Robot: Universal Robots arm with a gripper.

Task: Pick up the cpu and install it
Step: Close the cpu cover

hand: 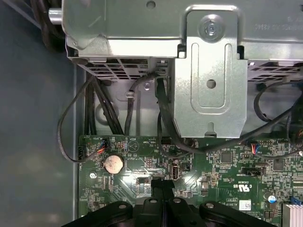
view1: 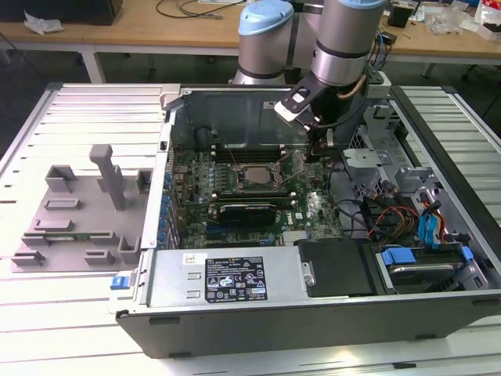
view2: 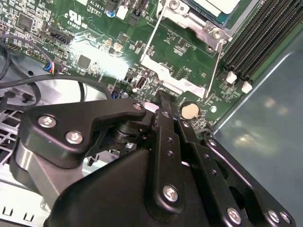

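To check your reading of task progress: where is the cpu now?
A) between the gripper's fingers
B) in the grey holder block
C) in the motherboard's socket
C: the silvery cpu lies in the metal-framed socket, while the gripper is shut on nothing beside the coin cell.

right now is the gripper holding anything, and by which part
Nothing is held. The gripper is shut, with nothing between its fingers in both wrist views. The cpu lies in the socket, apart from the gripper.
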